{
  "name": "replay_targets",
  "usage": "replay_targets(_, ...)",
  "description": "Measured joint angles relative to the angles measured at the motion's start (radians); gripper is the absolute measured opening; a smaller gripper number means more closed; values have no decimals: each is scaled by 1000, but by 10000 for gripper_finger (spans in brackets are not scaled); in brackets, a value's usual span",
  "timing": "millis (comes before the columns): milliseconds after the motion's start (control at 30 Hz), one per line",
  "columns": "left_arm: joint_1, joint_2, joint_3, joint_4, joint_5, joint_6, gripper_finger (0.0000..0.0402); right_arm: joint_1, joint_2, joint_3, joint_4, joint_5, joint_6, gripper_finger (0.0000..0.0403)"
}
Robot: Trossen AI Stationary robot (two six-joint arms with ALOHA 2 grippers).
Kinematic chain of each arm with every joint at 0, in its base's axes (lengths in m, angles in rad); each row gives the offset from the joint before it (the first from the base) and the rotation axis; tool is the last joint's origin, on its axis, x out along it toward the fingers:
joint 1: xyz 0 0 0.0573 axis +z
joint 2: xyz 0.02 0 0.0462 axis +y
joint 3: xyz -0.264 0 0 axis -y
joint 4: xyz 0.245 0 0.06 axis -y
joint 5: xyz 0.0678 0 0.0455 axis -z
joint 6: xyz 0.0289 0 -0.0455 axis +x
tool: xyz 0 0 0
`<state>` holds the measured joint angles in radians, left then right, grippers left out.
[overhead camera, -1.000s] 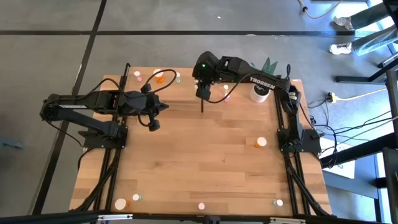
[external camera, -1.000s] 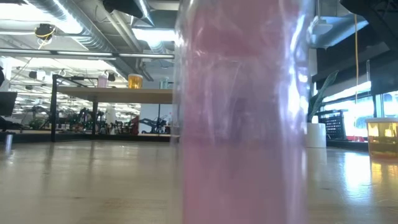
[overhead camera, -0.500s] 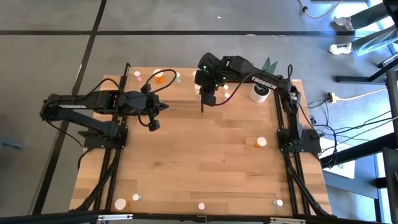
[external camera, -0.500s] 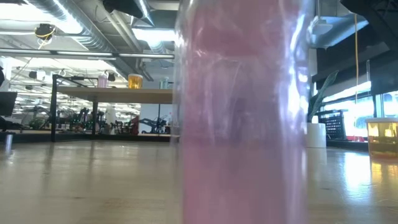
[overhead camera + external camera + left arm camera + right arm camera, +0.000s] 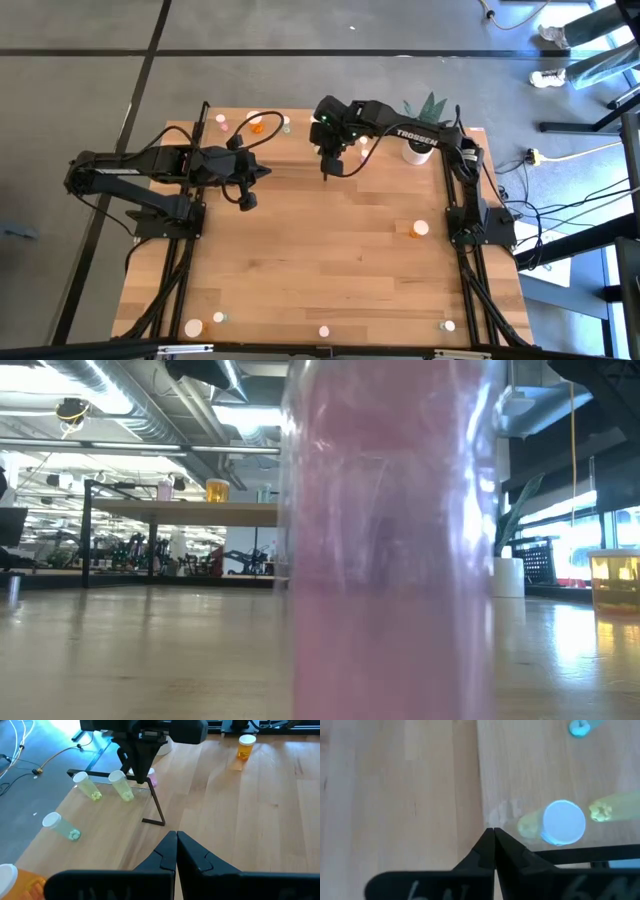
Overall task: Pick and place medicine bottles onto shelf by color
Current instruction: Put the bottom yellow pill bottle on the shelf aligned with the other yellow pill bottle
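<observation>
My right gripper point(image 5: 492, 831) is shut with nothing between its fingers. It points steeply down at the right end of the shelf point(image 5: 290, 140), next to the black corner post point(image 5: 155, 805). Two yellowish medicine bottles point(image 5: 560, 822) point(image 5: 120, 785) stand upright just beyond it. A pink bottle point(image 5: 151, 777) stands close behind its fingers. A green bottle point(image 5: 62, 825) and an orange one point(image 5: 258, 125) stand further left on the shelf. My left gripper point(image 5: 176, 837) point(image 5: 247, 200) is shut and waits above the table's left middle.
A white plant pot point(image 5: 418, 150) stands at the far right. An orange bottle point(image 5: 418, 229) sits at the right middle. Loose bottles point(image 5: 193, 327) point(image 5: 323, 330) point(image 5: 449, 326) stand along the near edge. One pink bottle point(image 5: 390, 540) fills the middle of the low view.
My right gripper has sunk a little and tipped further down at the shelf's right end. The bottles have kept their places.
</observation>
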<state>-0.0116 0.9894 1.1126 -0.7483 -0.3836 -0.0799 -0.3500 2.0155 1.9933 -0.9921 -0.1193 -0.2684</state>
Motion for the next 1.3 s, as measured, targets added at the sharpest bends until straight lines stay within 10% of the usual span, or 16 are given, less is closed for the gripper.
replay_targets(1300, 0, 0, 0, 0, 0, 0, 0, -1, 67, -5, 67, 126, -87, 5)
